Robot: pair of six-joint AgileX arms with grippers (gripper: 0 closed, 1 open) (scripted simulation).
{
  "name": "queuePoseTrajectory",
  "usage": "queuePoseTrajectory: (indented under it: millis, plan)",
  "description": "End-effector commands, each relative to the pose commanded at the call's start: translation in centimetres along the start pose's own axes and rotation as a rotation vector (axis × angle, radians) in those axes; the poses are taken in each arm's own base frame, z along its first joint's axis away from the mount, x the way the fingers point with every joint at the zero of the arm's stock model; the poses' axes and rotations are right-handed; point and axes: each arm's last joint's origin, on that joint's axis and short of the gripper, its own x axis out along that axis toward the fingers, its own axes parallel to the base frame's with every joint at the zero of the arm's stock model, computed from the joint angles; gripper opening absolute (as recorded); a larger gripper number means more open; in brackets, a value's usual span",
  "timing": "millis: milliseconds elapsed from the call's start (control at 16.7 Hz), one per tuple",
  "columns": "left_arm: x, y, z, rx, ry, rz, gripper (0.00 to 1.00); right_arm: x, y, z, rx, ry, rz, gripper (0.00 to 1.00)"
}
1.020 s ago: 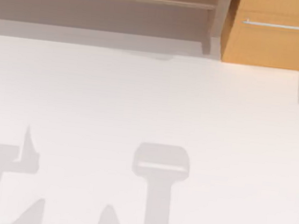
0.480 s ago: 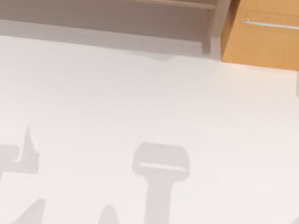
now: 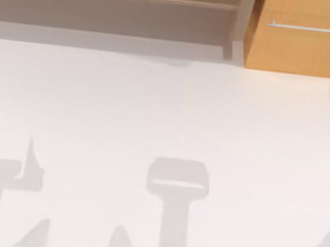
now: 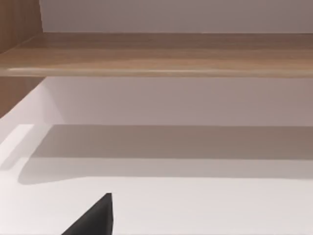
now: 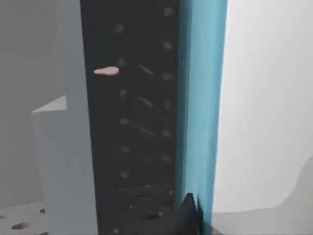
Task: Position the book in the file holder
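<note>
The right gripper [image 5: 189,216] shows as a dark tip at the lower end of a bright blue upright strip, which I take to be the book [image 5: 200,98] seen edge-on. Whether the gripper is clamped on it or apart, I cannot tell. The strip stands straight up, directly beside a dark wall dotted with holes, most likely the file holder [image 5: 132,127]. On the wall's other side is a pale grey-blue panel [image 5: 63,156], which may be another part of the holder. The book and the dark wall look to be touching or nearly so, though the actual contact is hard to make out. White table [image 3: 166,112] lies beyond the book. My judgement is that the insertion step is in hand, with the book upright at the holder. The next move calls for keeping it vertical, settling it fully down, then letting go and lifting straight clear without dragging it. The left gripper [image 4: 95,219] sits parked low at the table's left edge, its state unclear, facing the wooden shelf [image 4: 156,54] on the far side. An orange cabinet [image 3: 304,50] stands far right.
</note>
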Motion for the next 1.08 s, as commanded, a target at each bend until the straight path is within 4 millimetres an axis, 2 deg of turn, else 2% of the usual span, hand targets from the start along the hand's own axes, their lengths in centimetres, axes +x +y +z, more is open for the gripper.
queuePoseTrajectory:
  millis: [720,1080]
  plan:
    - [0.00,0.00,0.00,0.000,0.000,0.000,1.00,0.00,0.00,0.00,0.000,0.000,0.000,0.98]
    - [0.00,0.00,0.00,0.000,0.000,0.000,1.00,0.00,0.00,0.00,0.000,0.000,0.000,1.00]
